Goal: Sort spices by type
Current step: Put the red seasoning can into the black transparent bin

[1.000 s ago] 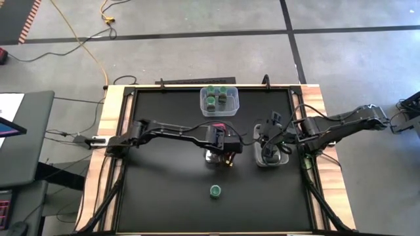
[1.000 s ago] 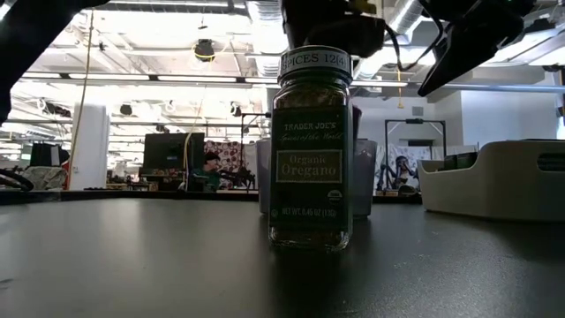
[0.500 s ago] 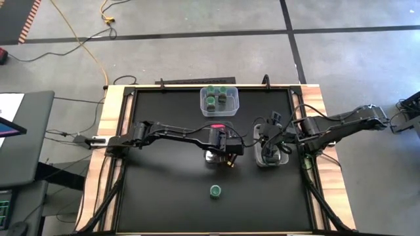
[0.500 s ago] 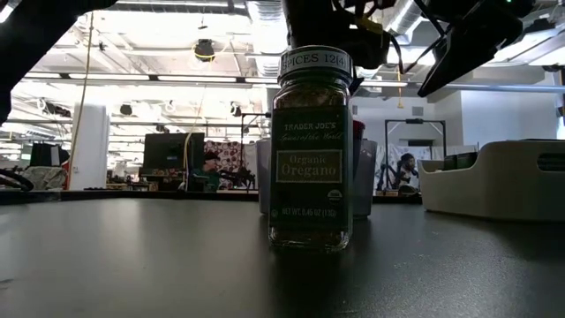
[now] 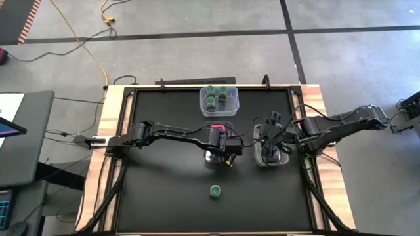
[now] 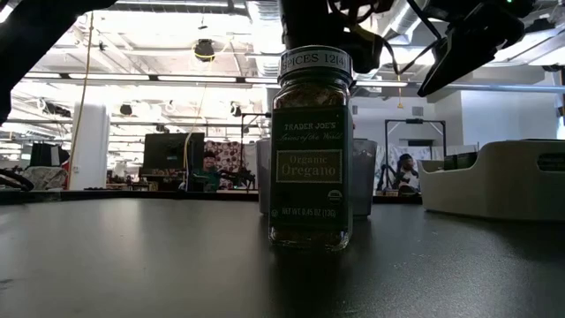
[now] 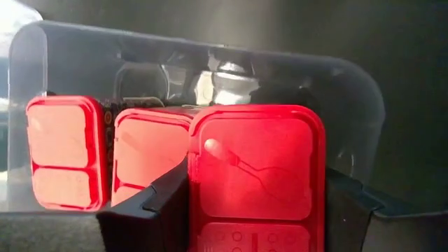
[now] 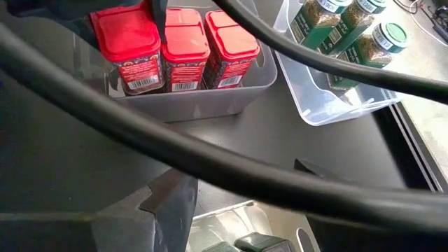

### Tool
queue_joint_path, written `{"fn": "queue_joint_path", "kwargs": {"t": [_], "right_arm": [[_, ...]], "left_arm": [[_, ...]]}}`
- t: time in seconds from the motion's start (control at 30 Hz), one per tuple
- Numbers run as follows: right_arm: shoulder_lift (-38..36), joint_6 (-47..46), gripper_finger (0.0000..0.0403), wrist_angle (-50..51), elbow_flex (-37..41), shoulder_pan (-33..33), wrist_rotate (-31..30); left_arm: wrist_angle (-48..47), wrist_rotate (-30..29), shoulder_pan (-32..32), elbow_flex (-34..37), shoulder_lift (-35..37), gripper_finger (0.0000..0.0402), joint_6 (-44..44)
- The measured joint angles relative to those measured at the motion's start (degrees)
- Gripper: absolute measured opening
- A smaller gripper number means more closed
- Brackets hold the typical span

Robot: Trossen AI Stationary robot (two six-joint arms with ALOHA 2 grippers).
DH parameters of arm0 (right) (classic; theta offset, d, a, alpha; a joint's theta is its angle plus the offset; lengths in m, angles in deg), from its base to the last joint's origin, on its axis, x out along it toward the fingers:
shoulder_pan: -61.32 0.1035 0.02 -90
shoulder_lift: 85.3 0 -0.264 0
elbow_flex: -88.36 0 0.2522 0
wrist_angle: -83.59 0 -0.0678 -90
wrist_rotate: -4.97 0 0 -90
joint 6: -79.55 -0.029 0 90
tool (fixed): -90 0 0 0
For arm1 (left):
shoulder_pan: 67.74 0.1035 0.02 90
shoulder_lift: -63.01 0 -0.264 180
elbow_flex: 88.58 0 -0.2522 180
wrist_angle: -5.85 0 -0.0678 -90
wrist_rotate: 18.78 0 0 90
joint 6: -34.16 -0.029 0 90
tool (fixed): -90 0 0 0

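My left gripper (image 7: 255,210) is pinching a red square-topped spice tin (image 7: 256,164) between its two fingers (image 7: 150,210), one dark finger on each side of the lid, and the tin stands upright with its long axis vertical and its red lid facing my wrist camera. It sits inside a clear plastic tub (image 8: 210,98) near the middle of the bench (image 5: 164,190), in a row with two more red tins (image 7: 66,150) just beside it, all three upright with labels toward the right arm. My right gripper (image 5: 270,152) hovers over a pale tray (image 6: 494,181) at the bench's right side; I cannot tell whether its fingers are spread. Beyond the red tins, a second clear tub (image 5: 219,99) at the far edge holds upright green-lidded jars (image 8: 364,35). One oregano jar (image 6: 311,146) stands alone and upright near the front of the bench, label facing the low camera.
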Motion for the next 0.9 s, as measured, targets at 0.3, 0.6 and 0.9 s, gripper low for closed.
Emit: {"fn": "queue_joint_path", "kwargs": {"t": [0.3,0.6,0.9], "right_arm": [[0.0,0.0,0.0265,0.0,0.0,0.0,0.0],[0.0,0.0,0.0265,0.0,0.0,0.0,-0.1],[0.0,0.0,0.0265,-0.1,0.0,0.0,-0.1]], "left_arm": [[-0.7,0.2,0.0,0.0,0.0,0.0223,-4.0],[0.3,0.2,0.0,0.0,0.0,0.0224,-6.7],[0.7,2.1,0.1,0.0,0.0,0.0224,-8.3]]}}
